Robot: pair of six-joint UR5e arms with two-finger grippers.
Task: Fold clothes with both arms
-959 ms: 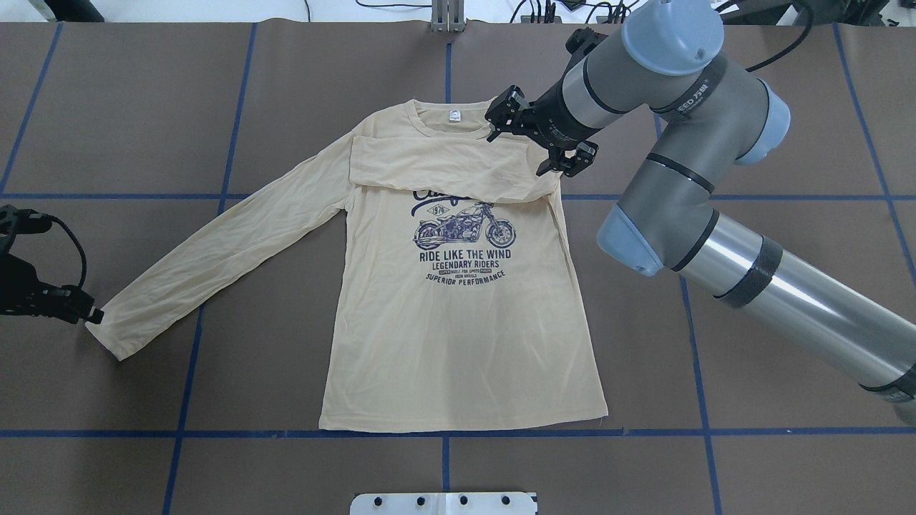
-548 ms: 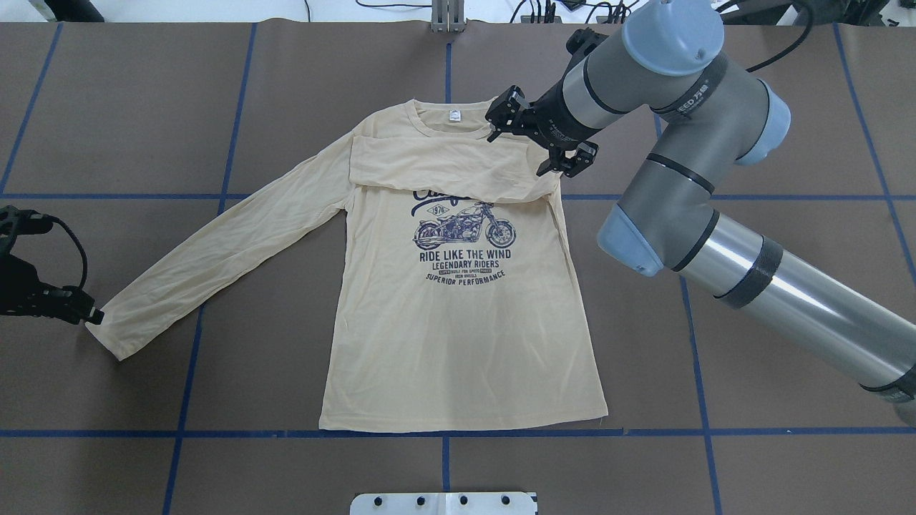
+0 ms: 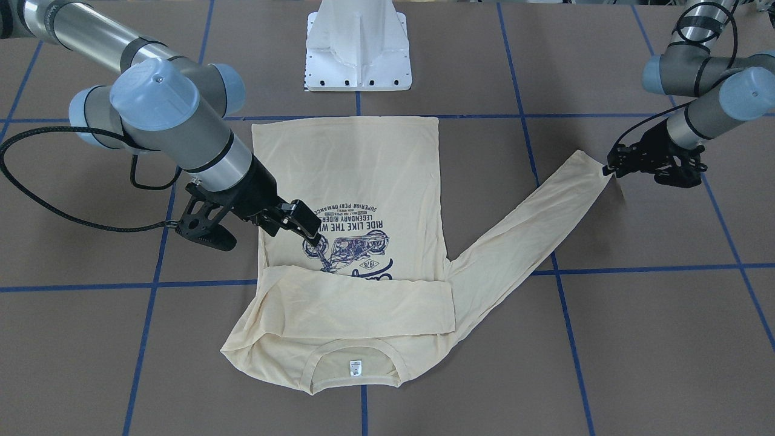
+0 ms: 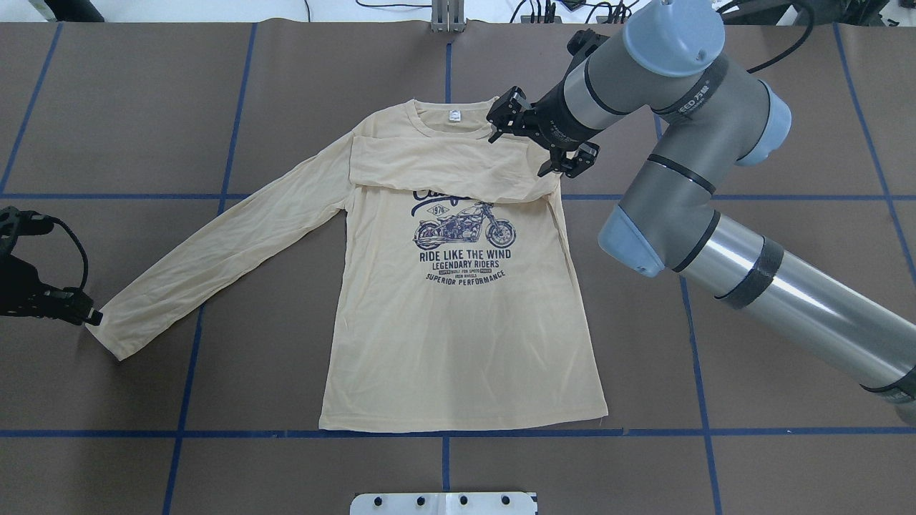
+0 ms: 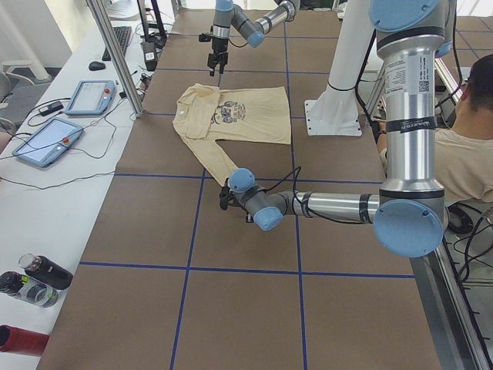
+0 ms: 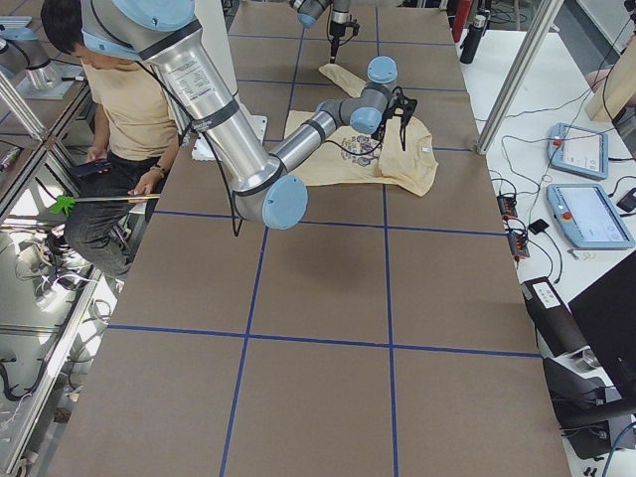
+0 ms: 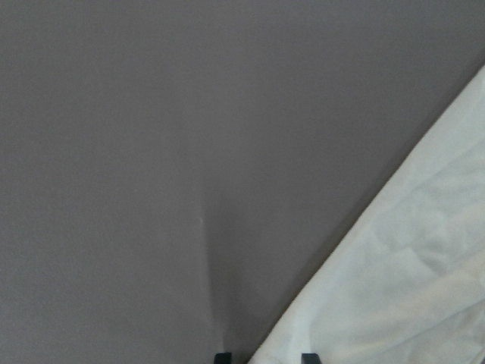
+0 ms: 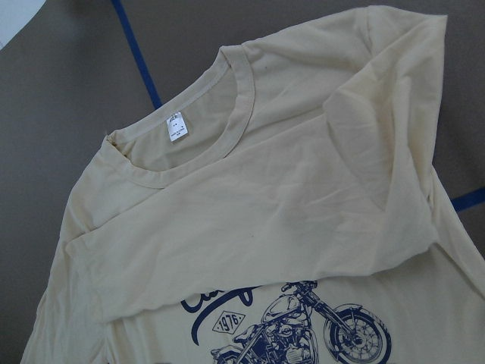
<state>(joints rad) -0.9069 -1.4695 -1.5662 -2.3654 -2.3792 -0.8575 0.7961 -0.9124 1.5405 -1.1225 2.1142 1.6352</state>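
Note:
The clothes are one cream-yellow long-sleeved T-shirt (image 4: 458, 336) lying flat and print-up on the brown table, collar (image 8: 227, 114) at the far side. One sleeve (image 4: 444, 161) is folded across the chest above the motorcycle print. The other sleeve (image 4: 215, 257) stretches out toward my left gripper (image 4: 91, 317), which sits low at the cuff. In the left wrist view the fingertips (image 7: 222, 356) stand apart, with the cloth's edge (image 7: 394, 273) between them. My right gripper (image 4: 499, 118) hangs open and empty above the shoulder beside the collar.
The white pedestal base (image 3: 357, 54) stands at the robot's side of the shirt's hem. Blue tape lines (image 4: 444, 433) grid the table. A person (image 6: 109, 89) sits beside the table. Control pendants (image 5: 85, 96) and bottles (image 5: 38, 274) lie on a side bench.

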